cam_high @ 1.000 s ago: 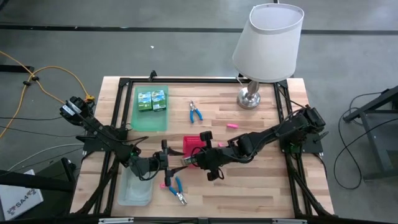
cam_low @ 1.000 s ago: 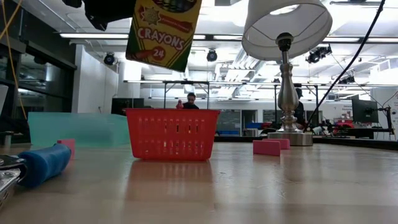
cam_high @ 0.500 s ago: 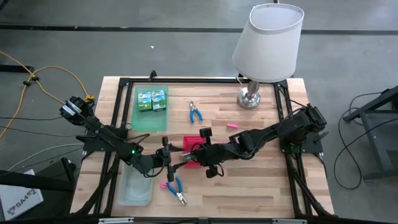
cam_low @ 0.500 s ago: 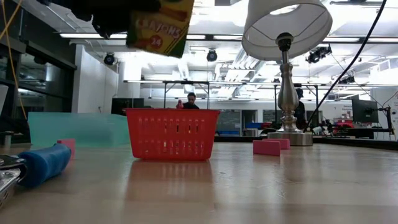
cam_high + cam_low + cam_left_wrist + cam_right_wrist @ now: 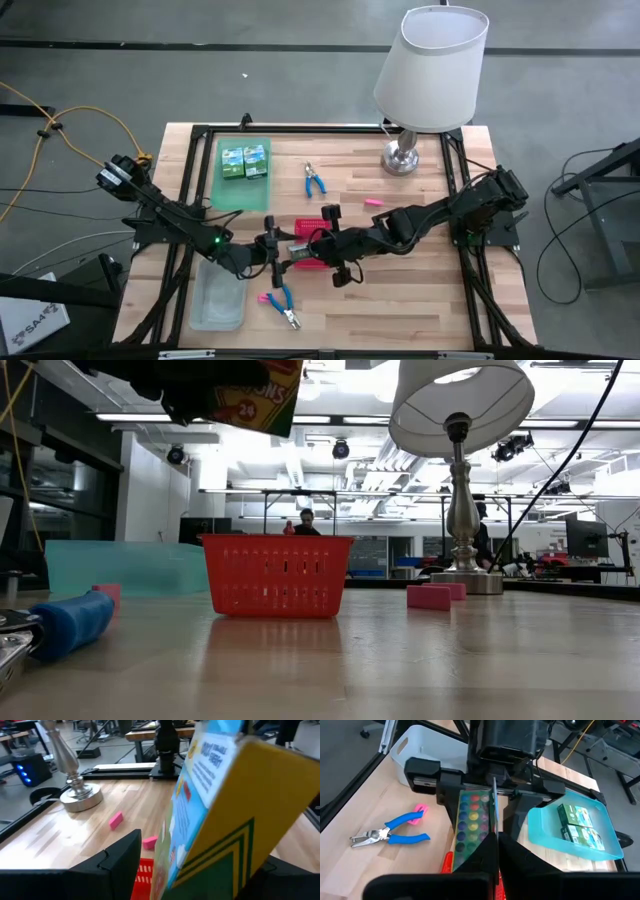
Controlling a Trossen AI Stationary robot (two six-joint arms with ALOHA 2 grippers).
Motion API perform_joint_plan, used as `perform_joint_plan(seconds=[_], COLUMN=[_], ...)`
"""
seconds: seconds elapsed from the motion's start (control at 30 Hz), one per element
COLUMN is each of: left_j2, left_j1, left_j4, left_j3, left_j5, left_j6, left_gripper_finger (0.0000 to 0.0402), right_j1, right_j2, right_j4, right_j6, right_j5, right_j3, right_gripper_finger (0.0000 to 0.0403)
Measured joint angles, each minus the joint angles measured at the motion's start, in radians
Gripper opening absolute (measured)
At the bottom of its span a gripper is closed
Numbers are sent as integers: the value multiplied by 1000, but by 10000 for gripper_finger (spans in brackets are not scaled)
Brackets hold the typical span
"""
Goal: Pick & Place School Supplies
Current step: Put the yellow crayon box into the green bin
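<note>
A green-and-yellow crayon box [image 5: 245,395] hangs in the air over the red mesh basket [image 5: 277,575], tilted. My left gripper [image 5: 272,248] reaches in from the table's left and is part open around the box [image 5: 225,820]. My right gripper [image 5: 312,248] comes from the right, shut, its tips [image 5: 496,852] right at the box's thin edge [image 5: 494,805] that faces it. The basket [image 5: 308,232] stands on the table at mid-table, partly hidden under both grippers. My left gripper does not yet grip the crayon box, one finger [image 5: 447,792] on each side of it, beside the printed face [image 5: 465,805]. The fingers come nearly level from the table's left. The box is lifted clear above the basket and tilted. My right gripper's shut tips pinch the box's facing edge.
A green tray [image 5: 243,190] at the far left bears two small green boxes [image 5: 245,160]. Blue pliers [image 5: 314,180] and pink erasers [image 5: 372,202] lie beyond the basket. More blue pliers [image 5: 282,305] and a clear bin [image 5: 215,300] lie near the front. A lamp [image 5: 405,155] stands far right.
My left gripper has moved in a little around the crayon box, over the basket. The box has stayed tilted. My right gripper has stayed at the box and kept shut.
</note>
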Motion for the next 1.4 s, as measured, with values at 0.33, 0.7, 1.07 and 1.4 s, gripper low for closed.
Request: perform_joint_plan(seconds=[0.33,0.7,1.07,1.4], left_j2=[0,0,0,0], left_j1=[-4,-4,-5,-5], left_j4=[7,8,9,8], left_j3=[0,0,0,0], left_j5=[2,2,9,4], left_j6=[3,48,47,55], left_gripper_finger=[229,175,111,116], right_j1=[0,0,0,0], right_j2=[0,0,0,1], right_j4=[0,0,0,0], right_j6=[0,0,0,-5], right_j5=[0,0,2,0], right_j3=[-1,-2,-2,-2], right_gripper_finger=[3,3,3,3])
